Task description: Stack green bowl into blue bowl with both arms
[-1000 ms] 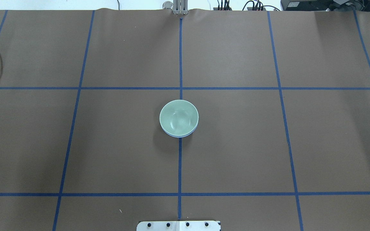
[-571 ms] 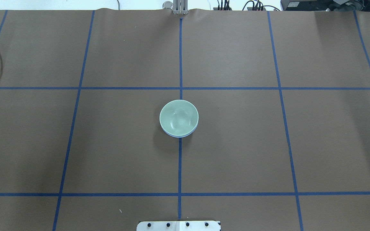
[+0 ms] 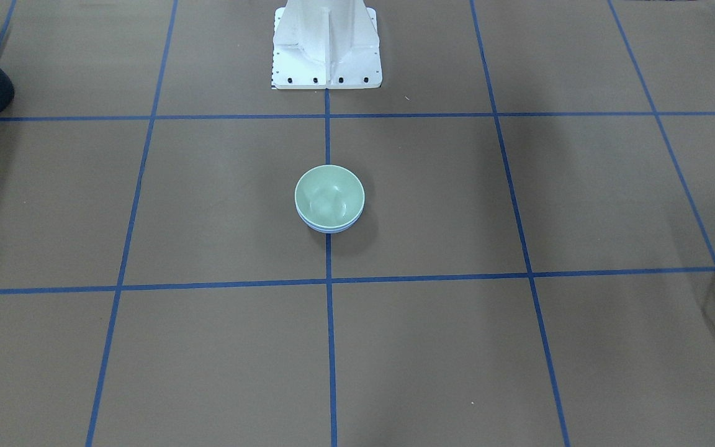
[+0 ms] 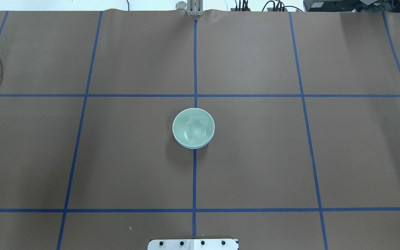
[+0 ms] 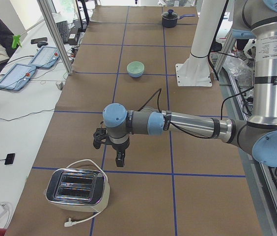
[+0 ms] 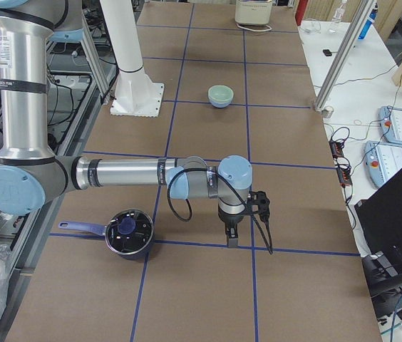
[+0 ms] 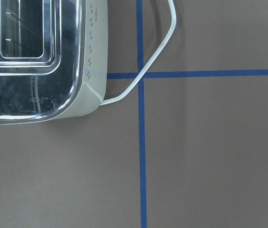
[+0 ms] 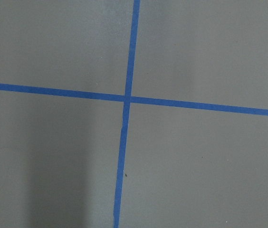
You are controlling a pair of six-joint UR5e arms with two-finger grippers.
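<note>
The green bowl [image 4: 193, 126] sits nested inside the blue bowl [image 4: 193, 147] at the table's centre, on the middle tape line; only the blue bowl's lower rim shows. The pair also shows in the front view, green bowl [image 3: 329, 195] over blue bowl [image 3: 329, 228]. No arm is over the centre. My left gripper [image 5: 115, 150] hangs near the toaster at the table's left end, far from the bowls. My right gripper [image 6: 242, 221] hangs near the pot at the right end. Both show only in the side views, so I cannot tell whether they are open or shut.
A chrome toaster [image 5: 77, 189] with a white cord [image 7: 157, 52] stands at the left end. A dark pot [image 6: 128, 231] stands at the right end. The white pedestal [image 3: 326, 43] stands at the robot-side edge. Blue tape lines grid the brown table.
</note>
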